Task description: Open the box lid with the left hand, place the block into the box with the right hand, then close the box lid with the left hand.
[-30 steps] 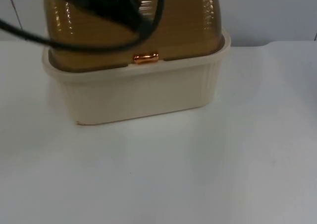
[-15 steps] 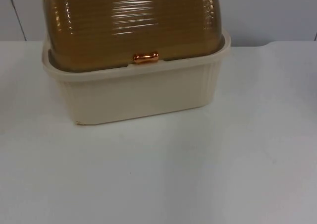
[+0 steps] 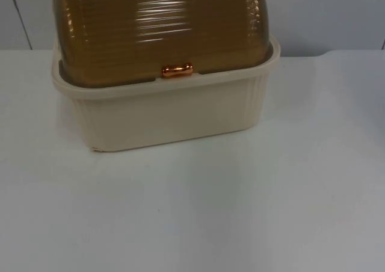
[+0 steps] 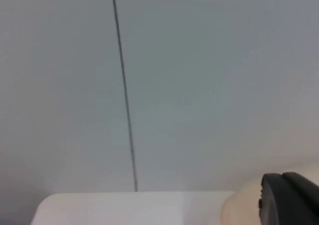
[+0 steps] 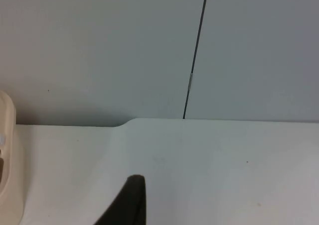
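A cream ribbed box (image 3: 168, 112) stands at the back left of the white table. Its brown see-through domed lid (image 3: 159, 31) is down on the rim, with a copper handle (image 3: 177, 70) at its front edge. A black part of my left gripper (image 4: 291, 197) is up near the grey partition wall, beside a cream curve of the box (image 4: 241, 205). My right gripper (image 5: 127, 202) is low over the bare table, to the right of the box's cream rim (image 5: 7, 160) and apart from it.
The grey partition wall (image 3: 337, 13) closes off the table behind the box, with a dark vertical seam (image 5: 194, 60) in it. White table top (image 3: 240, 206) spreads in front of and to the right of the box.
One second ago a black part of the left arm lay across the lid in the top view; it has since withdrawn. The box and lid have not moved.
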`<action>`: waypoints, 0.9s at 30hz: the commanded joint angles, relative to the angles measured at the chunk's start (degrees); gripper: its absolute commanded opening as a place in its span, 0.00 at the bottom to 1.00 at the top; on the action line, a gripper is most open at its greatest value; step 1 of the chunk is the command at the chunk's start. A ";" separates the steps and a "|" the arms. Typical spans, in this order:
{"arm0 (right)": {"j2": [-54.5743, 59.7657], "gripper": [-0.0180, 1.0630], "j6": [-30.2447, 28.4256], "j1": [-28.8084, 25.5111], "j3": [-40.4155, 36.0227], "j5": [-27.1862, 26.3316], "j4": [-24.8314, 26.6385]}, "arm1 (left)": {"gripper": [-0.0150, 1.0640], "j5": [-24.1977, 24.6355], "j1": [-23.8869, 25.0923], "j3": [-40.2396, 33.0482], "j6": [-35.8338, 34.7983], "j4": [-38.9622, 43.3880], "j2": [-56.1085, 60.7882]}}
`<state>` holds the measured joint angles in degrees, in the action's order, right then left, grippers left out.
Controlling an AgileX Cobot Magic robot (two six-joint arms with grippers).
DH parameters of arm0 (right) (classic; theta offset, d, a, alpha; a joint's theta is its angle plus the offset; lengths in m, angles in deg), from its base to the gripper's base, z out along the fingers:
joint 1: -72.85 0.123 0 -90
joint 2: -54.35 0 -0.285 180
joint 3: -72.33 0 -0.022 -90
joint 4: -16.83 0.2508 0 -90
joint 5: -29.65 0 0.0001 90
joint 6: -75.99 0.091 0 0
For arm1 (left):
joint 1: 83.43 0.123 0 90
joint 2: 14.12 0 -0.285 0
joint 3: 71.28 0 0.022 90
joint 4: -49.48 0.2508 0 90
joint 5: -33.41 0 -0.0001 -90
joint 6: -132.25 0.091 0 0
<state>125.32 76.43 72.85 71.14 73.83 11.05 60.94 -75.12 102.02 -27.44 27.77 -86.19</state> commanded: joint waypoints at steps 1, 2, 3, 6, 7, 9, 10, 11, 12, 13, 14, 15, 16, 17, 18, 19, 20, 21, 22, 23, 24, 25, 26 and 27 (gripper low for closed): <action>-0.55 0.99 0.21 0.04 0.26 0.18 0.05 | 0.01 -0.69 0.20 0.57 -1.11 -2.79 0.33; -0.55 0.99 0.21 0.04 0.26 0.18 0.05 | 0.01 -0.78 0.20 0.57 -1.11 -3.32 0.33; -0.55 0.99 0.21 0.04 0.26 0.29 0.05 | 0.01 -0.65 0.20 0.57 -1.11 -3.21 0.33; -0.55 0.99 0.21 0.04 0.26 0.53 0.05 | 0.01 -1.00 0.20 0.57 -1.11 -2.84 0.33; -0.55 0.99 0.21 0.04 0.26 0.53 0.05 | 0.01 -1.47 0.20 0.57 -1.11 -2.74 0.33; -0.55 0.99 0.21 0.04 0.26 0.53 0.05 | 0.01 -2.17 0.20 0.57 -1.11 -2.74 0.33; -0.55 0.99 0.21 0.04 0.26 0.53 0.05 | 0.01 -2.17 0.20 0.57 -1.11 -2.74 0.33; -0.55 0.99 0.21 0.04 0.26 0.53 0.05 | 0.01 -2.34 0.20 0.57 -1.11 -2.85 0.33; -0.55 0.99 0.21 0.04 0.26 0.53 0.05 | 0.01 -2.34 0.20 0.57 -1.11 -2.85 0.33; -0.55 0.99 0.21 0.04 0.26 0.53 0.05 | 0.01 -2.34 0.20 0.57 -1.11 -2.85 0.33; -0.55 0.99 0.21 0.04 0.26 0.53 0.05 | 0.02 -2.34 0.20 0.57 -1.11 -2.86 0.33; -0.55 0.99 0.21 0.04 0.26 0.53 0.05 | 0.05 -2.34 0.20 0.57 -1.00 -2.86 0.33; -0.55 0.99 0.21 0.04 0.26 0.53 0.05 | 0.05 -2.34 0.20 0.57 -1.00 -2.86 0.33; -0.55 0.99 0.21 0.04 0.26 0.53 0.05 | 0.10 -2.22 0.20 0.57 -0.89 -2.86 0.33; -0.55 0.99 0.21 0.04 0.26 0.53 0.05 | 0.18 -2.15 0.20 0.57 -0.90 -2.86 0.33; -0.55 0.99 0.21 0.04 0.26 0.53 0.05 | 0.26 -1.83 0.20 0.57 -0.90 -2.86 0.33; -0.55 0.99 0.21 0.04 0.26 0.53 0.05 | 0.36 -1.48 0.20 0.57 -0.90 -2.86 0.33; -0.55 0.99 0.21 0.04 0.26 0.53 0.05 | 0.46 -1.21 0.20 0.57 -0.90 -2.86 0.33; -0.55 0.99 0.21 0.04 0.26 0.53 0.05 | 0.46 -1.21 0.20 0.57 -0.90 -2.86 0.33; -0.55 0.99 0.21 0.04 0.26 0.53 0.05 | 0.55 -0.80 0.20 0.57 -0.90 -2.86 0.33; -0.55 0.99 0.21 0.04 0.26 0.53 0.05 | 0.64 -0.82 0.20 0.57 -0.90 -2.86 0.33; -0.55 0.99 0.21 0.04 0.26 0.64 0.05 | 0.73 -0.82 0.20 0.57 -0.90 -2.86 0.33; -0.55 0.99 0.21 0.04 0.26 0.64 0.05 | 0.80 -0.94 0.20 0.57 -0.90 -2.86 0.33; -0.55 0.99 0.21 0.04 0.26 0.64 0.05 | 0.85 -0.94 0.20 0.57 -0.90 -2.86 0.33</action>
<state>125.32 76.43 72.85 71.14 74.28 11.05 60.02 -75.12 102.27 -28.15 25.73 -86.19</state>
